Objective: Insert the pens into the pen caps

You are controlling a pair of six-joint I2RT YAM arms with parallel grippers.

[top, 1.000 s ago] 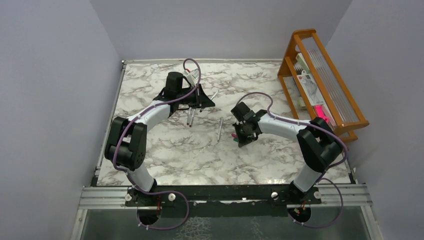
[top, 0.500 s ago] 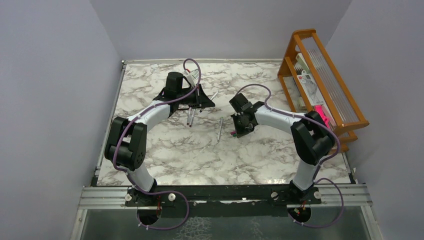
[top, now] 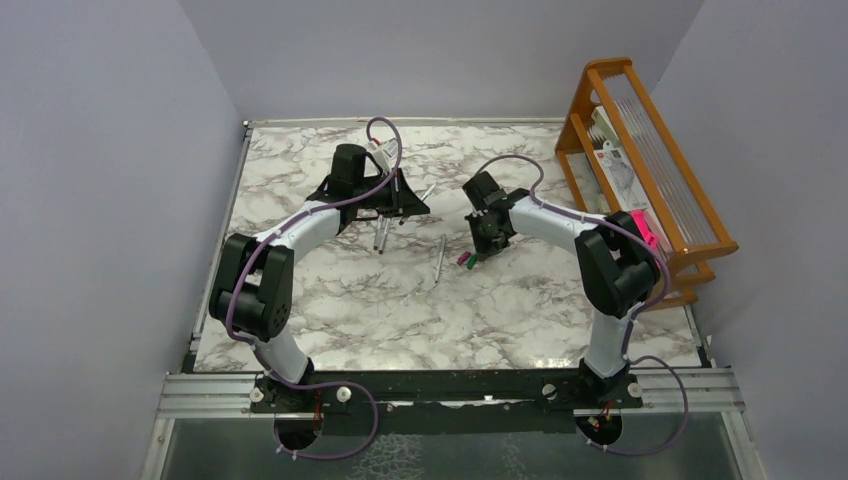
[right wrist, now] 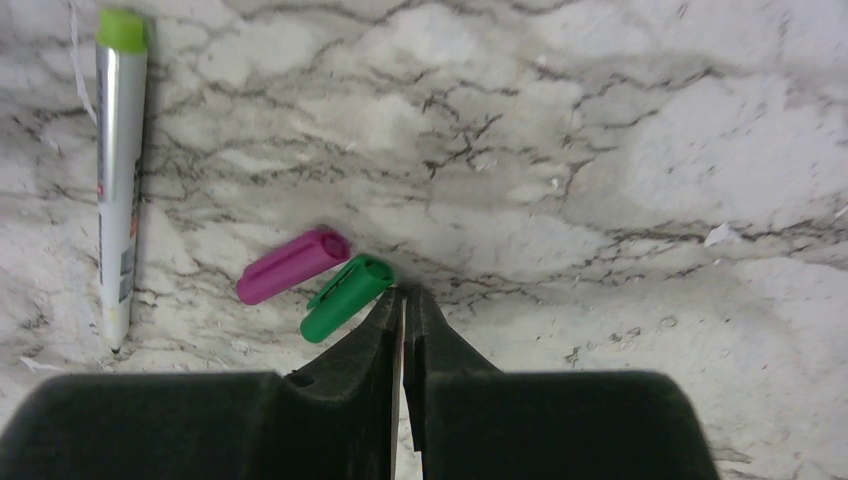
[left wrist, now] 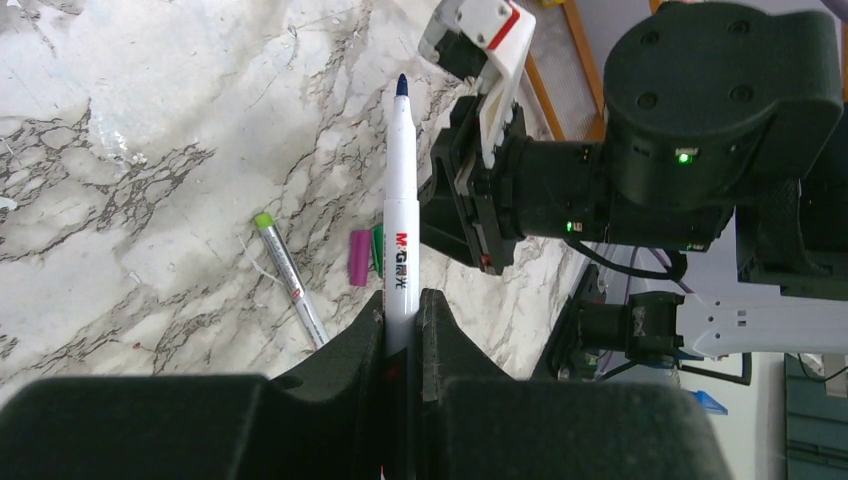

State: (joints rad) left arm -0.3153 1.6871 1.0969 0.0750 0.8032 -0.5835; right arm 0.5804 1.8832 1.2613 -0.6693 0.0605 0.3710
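Observation:
My left gripper [left wrist: 402, 300] is shut on a white pen [left wrist: 400, 190] with a blue tip, held above the marble table and pointing past the right arm. It also shows in the top view [top: 405, 205]. A magenta cap [right wrist: 292, 265] and a green cap [right wrist: 345, 297] lie side by side on the table. My right gripper [right wrist: 403, 295] is shut and empty, its tips just right of the green cap's open end. A silver pen with a green end [right wrist: 118, 180] lies left of the caps. No blue cap shows.
Two more pens [top: 381, 234] lie under the left arm. An orange wooden rack [top: 640, 160] with a pink object [top: 643, 225] stands at the table's right edge. Grey walls close in on three sides. The right arm [left wrist: 650, 150] is close beside the held pen.
My right gripper has moved toward the far side of the table, uncovering the magenta and green caps. The left arm has not moved.

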